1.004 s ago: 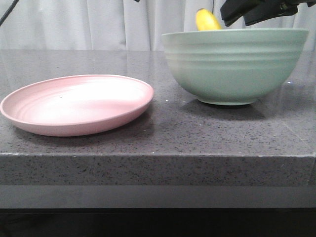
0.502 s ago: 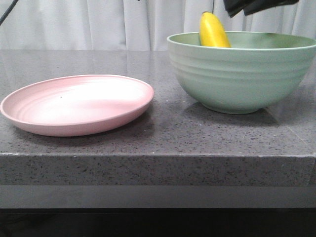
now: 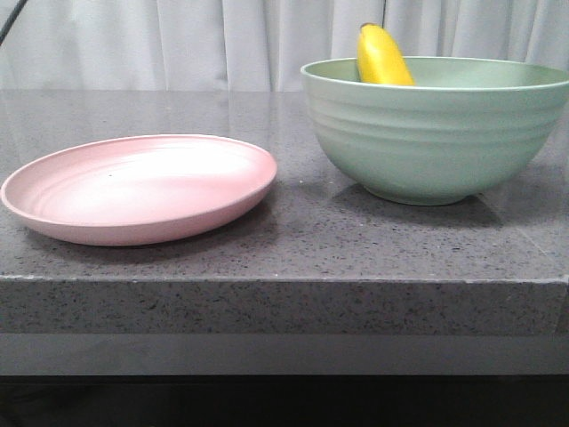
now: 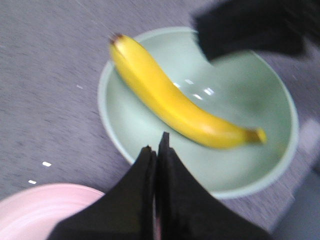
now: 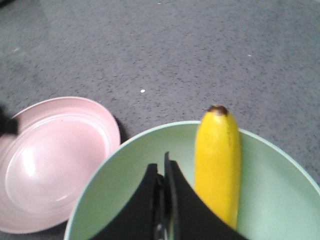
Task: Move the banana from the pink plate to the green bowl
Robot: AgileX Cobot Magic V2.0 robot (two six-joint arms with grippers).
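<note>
Both tools, left (image 4: 156, 150) and right (image 5: 163, 172), pinched closed and empty, should lift straight clear of the curved yellow banana (image 5: 218, 162) beneath them in the deep mint-green bowl (image 3: 436, 133).

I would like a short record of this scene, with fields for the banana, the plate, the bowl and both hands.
banana: banana lies inside the bowl, one end leaning on the rim and rising above it
bowl: green bowl stands upright on the grey counter
plate: pink plate holds nothing, apart from the bowl
left hand: left hand shut, holding nothing, above the bowl
right hand: right hand shut, holding nothing, above the bowl
task state: looks done
</note>
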